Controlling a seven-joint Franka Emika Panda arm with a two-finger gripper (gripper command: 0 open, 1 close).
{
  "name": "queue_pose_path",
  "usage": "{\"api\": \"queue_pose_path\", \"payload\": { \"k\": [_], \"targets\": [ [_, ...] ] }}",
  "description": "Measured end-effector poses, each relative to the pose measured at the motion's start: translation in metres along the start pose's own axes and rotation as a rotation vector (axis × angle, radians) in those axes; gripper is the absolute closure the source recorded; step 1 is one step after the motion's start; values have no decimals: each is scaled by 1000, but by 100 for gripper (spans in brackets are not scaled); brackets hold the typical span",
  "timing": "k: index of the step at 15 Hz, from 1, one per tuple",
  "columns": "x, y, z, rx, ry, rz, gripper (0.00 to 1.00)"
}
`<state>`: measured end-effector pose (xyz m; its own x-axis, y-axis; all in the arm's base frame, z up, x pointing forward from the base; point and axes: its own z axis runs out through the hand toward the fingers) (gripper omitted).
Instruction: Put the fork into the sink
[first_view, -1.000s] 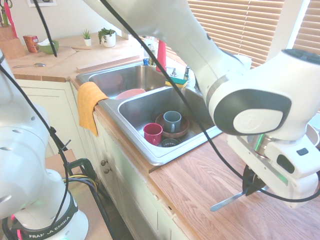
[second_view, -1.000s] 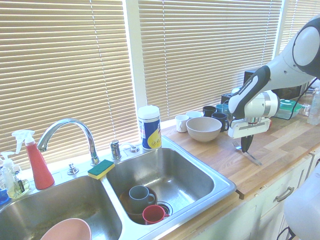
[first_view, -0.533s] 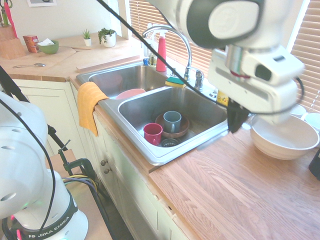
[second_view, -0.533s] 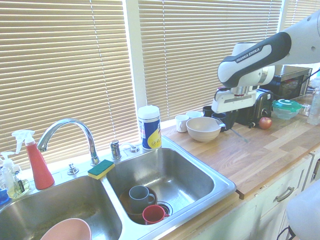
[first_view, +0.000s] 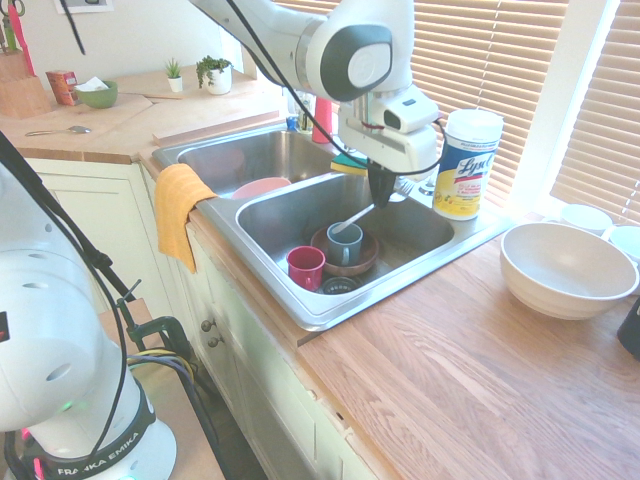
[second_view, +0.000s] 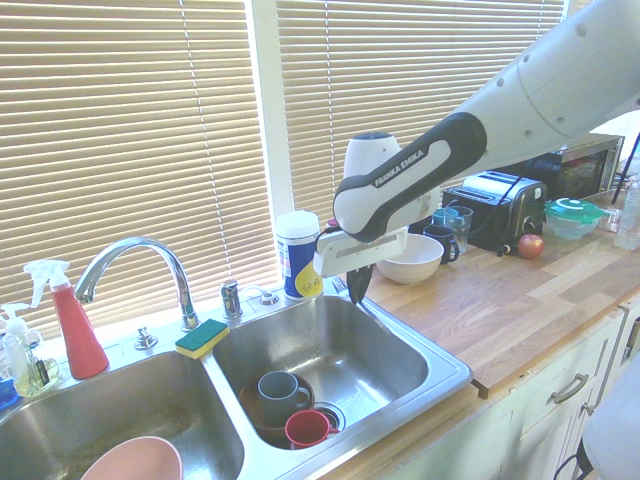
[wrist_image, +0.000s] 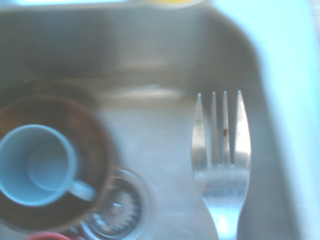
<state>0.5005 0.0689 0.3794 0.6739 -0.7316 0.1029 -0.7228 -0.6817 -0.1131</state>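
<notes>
The gripper (first_view: 383, 192) hangs over the sink's basin nearer the wipes canister, shut on the silver fork (first_view: 354, 217). From the fingers the fork slants down over the basin, clear of the dishes below. In the wrist view the fork (wrist_image: 221, 165) shows its four tines above the sink floor (wrist_image: 150, 125), beside the drain. The steel double-basin sink (first_view: 300, 308) is set in the wooden counter. In the second exterior view the gripper (second_view: 357, 291) sits just above the sink rim (second_view: 452, 384).
A grey-blue mug (first_view: 345, 243) stands in a brown bowl beside a red cup (first_view: 305, 267) in this basin. A wipes canister (first_view: 465, 165), a faucet (second_view: 130, 262) and a sponge (second_view: 202, 337) line the back rim. A white bowl (first_view: 565, 268) stands on the counter.
The arm has swung from the wooden counter past the white bowl to above the sink basin, carrying the fork with it. The gripper has stayed shut.
</notes>
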Motion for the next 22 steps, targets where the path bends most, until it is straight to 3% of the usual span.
{"api": "queue_pose_path", "payload": {
  "k": [5, 12, 13, 17, 22],
  "targets": [
    [-34, -33, 68, -20, -12, -27, 100],
    [-51, -35, 173, -35, -23, -61, 100],
    [-50, -35, 185, -43, -29, -57, 0],
    [-50, -32, 217, -70, -54, -44, 0],
    [-48, -35, 220, -69, -55, -43, 0]
  ]
}}
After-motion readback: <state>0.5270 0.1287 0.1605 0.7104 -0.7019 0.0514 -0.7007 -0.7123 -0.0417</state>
